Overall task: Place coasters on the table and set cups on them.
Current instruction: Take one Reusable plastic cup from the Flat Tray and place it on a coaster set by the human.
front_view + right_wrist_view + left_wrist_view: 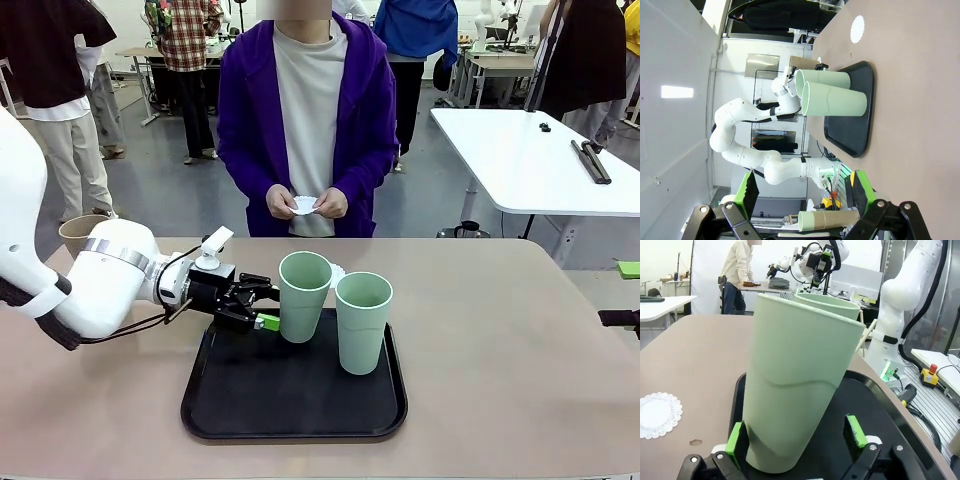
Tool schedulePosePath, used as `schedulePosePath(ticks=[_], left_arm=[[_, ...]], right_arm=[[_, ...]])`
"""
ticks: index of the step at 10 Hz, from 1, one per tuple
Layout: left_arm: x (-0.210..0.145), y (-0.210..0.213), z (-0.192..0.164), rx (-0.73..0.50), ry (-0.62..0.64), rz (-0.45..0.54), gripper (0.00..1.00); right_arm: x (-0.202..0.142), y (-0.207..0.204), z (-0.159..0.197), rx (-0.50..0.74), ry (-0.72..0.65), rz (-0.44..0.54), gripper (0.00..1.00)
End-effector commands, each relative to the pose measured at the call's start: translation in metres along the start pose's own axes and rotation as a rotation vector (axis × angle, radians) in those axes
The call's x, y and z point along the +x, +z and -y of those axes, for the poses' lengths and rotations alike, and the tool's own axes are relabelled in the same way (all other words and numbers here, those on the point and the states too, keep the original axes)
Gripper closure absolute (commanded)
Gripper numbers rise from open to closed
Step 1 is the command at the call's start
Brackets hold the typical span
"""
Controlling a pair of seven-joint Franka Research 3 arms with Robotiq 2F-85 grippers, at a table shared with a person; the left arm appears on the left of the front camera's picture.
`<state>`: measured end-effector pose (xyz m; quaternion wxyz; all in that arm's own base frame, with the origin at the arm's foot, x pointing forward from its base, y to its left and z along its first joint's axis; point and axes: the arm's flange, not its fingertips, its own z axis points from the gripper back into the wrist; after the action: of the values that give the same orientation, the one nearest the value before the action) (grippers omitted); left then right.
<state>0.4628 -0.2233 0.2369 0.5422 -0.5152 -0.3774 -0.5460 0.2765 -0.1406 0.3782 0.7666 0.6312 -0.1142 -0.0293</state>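
Two pale mint cups stand on the black tray point(230, 400). My left gripper point(262, 308) is open around the base of the nearer mint cup point(303, 295), which leans slightly. In the left wrist view that cup point(790, 385) rests against one green pad point(734, 438), while the other pad point(855, 431) stands apart from it. The second mint cup point(362, 322) stands to its right. A tan cup point(82, 233) is on the table behind my left arm. One coaster point(657, 414) lies on the table point(500, 350) beyond the tray. My right gripper point(805, 190) is open and holds nothing.
A person in a purple hoodie stands at the far side, holding a white doily point(305, 205) in both hands. A white table point(540, 160) stands at the back right. The tabletop right of the tray is bare.
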Motion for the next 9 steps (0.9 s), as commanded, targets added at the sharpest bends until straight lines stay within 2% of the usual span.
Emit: schedulePosePath(ticks=[1, 9], left_arm=[[-0.006, -0.007, -0.009, 0.004, -0.037, 0.013, 0.0], [-0.003, -0.018, -0.02, -0.007, -0.075, 0.028, 0.0]], right_arm=[[0.0, 0.001, -0.001, 0.013, 0.0, 0.003, 0.0], [0.0, 0.001, -0.001, 0.013, 0.0, 0.003, 0.0]])
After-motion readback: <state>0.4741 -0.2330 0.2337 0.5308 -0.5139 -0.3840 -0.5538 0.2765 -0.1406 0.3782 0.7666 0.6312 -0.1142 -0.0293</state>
